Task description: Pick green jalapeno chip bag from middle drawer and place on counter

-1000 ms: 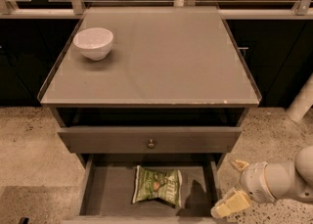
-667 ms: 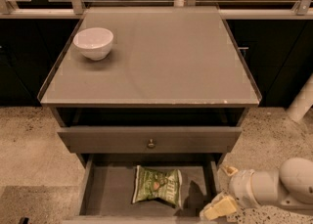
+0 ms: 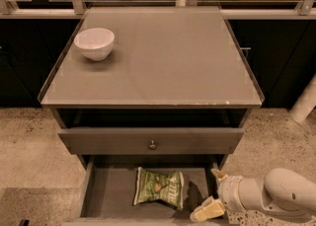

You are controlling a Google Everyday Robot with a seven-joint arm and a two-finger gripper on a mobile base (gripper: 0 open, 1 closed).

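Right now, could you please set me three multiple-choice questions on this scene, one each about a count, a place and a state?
1. How many bowls stand on the counter?
A. None
B. One
C. Three

2. Where does the green jalapeno chip bag lie?
A. On the counter
B. On the ground
C. In the open middle drawer

3. How is the gripper?
A. Open, by the drawer's right front corner
B. Shut on the bag
C. Open, above the counter

Answers:
1 B: a single white bowl sits near the counter's back left corner.
2 C: the bag lies flat on the drawer floor.
3 A: its fingers stand apart with nothing between them, just right of the bag and not touching it.
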